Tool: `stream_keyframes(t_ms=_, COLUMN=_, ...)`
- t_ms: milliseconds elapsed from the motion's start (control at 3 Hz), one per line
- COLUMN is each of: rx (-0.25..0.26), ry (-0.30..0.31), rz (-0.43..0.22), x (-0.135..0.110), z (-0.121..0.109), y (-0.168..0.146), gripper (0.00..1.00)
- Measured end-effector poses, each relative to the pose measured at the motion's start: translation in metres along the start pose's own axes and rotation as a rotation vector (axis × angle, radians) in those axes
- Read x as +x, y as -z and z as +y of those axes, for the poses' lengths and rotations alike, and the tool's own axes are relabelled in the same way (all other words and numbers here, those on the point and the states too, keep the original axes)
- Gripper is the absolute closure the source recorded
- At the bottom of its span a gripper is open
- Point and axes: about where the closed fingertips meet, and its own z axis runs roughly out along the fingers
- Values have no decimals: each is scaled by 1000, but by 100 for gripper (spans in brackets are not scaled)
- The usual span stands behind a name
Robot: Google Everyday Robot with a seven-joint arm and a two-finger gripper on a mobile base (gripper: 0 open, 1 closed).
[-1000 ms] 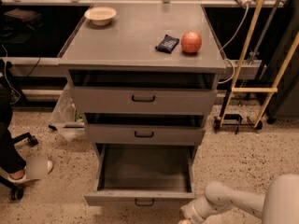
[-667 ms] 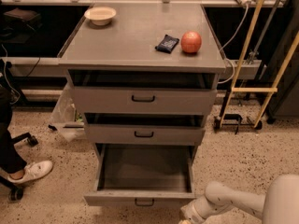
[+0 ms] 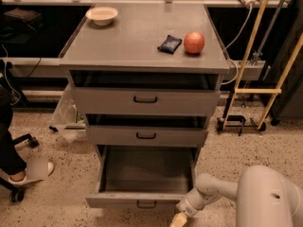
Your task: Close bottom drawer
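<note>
The bottom drawer [image 3: 142, 200] is the lowest of three grey drawers and is pulled far out, its deep grey box showing and empty. Its flat front carries a small black bar handle [image 3: 146, 205] near the frame's lower edge. My gripper [image 3: 179, 220] sits at the bottom of the frame, just below the drawer front's right corner, on the end of my white arm [image 3: 222, 188]. Its wrist and pale fingers show.
The middle drawer [image 3: 147, 135] and top drawer [image 3: 145, 100] stand slightly open. On the cabinet top lie a bowl [image 3: 102, 15], a dark packet [image 3: 169, 44] and a red apple [image 3: 194, 42]. A person's leg and shoe [image 3: 28, 171] are at left; a wooden stand [image 3: 265, 79] is at right.
The person's shoe at left has shifted slightly. My arm has moved further in and down; the bottom drawer has not visibly moved.
</note>
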Motion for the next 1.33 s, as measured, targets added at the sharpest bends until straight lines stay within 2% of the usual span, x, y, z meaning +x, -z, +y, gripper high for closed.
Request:
stream_keyframes(t_ms=333, rx=15, ry=17, rz=-6, x=-13, z=-12, y=1, gripper=0)
stream_keyframes(t_ms=667, rx=86, ry=87, rz=-95, x=-52, z=-29, y=20, gripper=0)
stream_keyframes(t_ms=1000, rx=134, ry=170, rz=-188, x=-97, z=-37, y=35, gripper=0)
stream_keyframes(t_ms=1333, rx=140, ry=219, rz=-235, x=-142, z=-57, y=33, gripper=0)
